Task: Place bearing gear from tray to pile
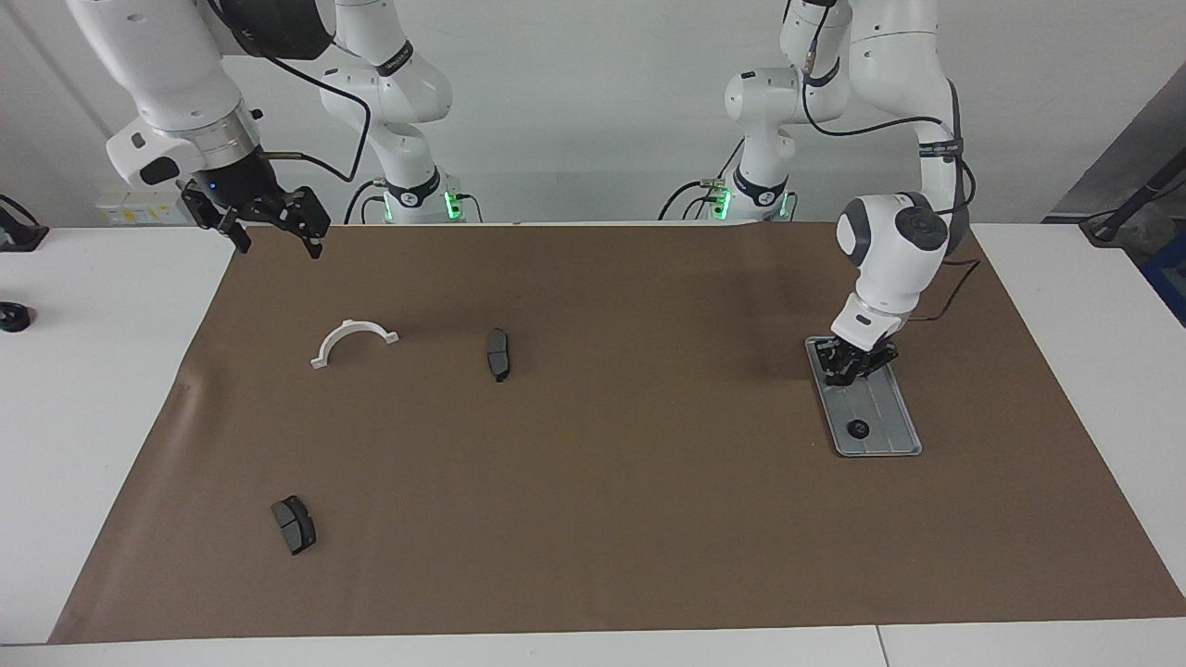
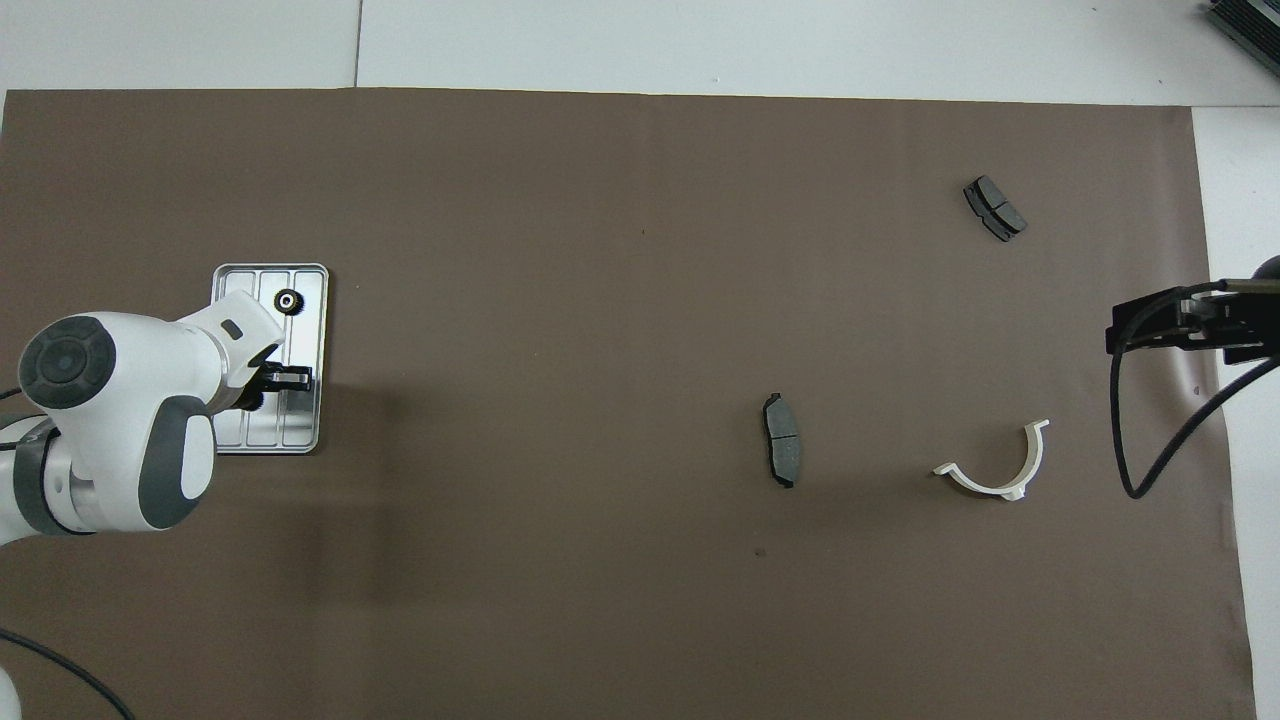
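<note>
The silver tray [image 1: 891, 437] [image 2: 300, 432] lies on the brown mat toward the left arm's end. My left gripper [image 1: 849, 372] [image 2: 293, 377] is down in the tray's end nearer to the robots, shut on a small black bearing gear that its fingers mostly hide. Another bearing gear [image 1: 858, 428] [image 2: 288, 301] lies loose at the tray's farther end, and a third [image 2: 250, 400] peeks out beside the wrist. The pile is a white half-ring bracket [image 1: 352, 339] [image 2: 1000, 478] and two dark brake pads [image 1: 498, 354] [image 1: 294, 524]. My right gripper [image 1: 276, 233] [image 2: 1122, 332] waits open, raised over the mat's edge.
The brown mat [image 1: 611, 519] covers most of the white table. A black cable [image 2: 1135, 440] hangs from the right arm close to the bracket. One small dark object [image 1: 11, 317] sits on the bare table at the right arm's end.
</note>
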Motion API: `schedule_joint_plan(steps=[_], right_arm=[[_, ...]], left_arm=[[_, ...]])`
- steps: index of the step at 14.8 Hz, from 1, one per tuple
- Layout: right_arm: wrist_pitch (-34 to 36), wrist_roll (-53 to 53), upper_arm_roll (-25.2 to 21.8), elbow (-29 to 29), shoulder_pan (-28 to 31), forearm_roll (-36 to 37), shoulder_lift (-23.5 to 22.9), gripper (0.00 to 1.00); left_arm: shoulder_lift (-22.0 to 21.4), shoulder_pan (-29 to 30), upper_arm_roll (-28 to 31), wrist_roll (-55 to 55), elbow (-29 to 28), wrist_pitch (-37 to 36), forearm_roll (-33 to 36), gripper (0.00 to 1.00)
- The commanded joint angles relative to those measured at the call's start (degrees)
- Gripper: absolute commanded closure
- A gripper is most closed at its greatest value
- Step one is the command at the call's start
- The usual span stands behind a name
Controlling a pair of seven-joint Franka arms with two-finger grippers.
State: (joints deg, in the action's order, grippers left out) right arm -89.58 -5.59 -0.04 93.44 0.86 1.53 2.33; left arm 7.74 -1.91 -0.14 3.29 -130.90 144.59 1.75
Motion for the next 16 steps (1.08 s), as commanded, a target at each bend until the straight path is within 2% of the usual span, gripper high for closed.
schedule_joint_plan(steps=[1,5,7,11,14,16], right_arm=[[-0.6,-0.6,0.0,1.1,-0.2,-0.2,1.0,0.00],[-0.6,-0.6,0.0,1.1,-0.2,-0.2,1.0,0.00],[-0.6,-0.6,0.0,1.1,-0.2,-0.2,1.0,0.00],[-0.6,-0.6,0.0,1.1,-0.2,-0.1,1.0,0.00],[-0.6,-0.6,0.0,1.1,-0.2,-0.2,0.9,0.00],[-0.6,-0.6,0.0,1.1,-0.2,-0.2,1.0,0.00]], left_arm=[[-0.9,-1.3,0.2,-0.6,1.2,-2.6,-1.0,1.00],[-2.4,-2.0,0.1,-0.7,7.7,-9.9,-1.0,1.00],[-2.7,-5.6,0.0,-4.3,9.3,-11.7,-1.0,1.00],[-2.3,-14.2,0.0,-10.1,9.3,-10.7,-0.8,1.00],[-0.5,-20.7,0.0,-17.3,9.8,-7.1,-0.3,1.00],[2.5,-24.3,0.0,-21.1,13.4,-7.2,-0.3,1.00]])
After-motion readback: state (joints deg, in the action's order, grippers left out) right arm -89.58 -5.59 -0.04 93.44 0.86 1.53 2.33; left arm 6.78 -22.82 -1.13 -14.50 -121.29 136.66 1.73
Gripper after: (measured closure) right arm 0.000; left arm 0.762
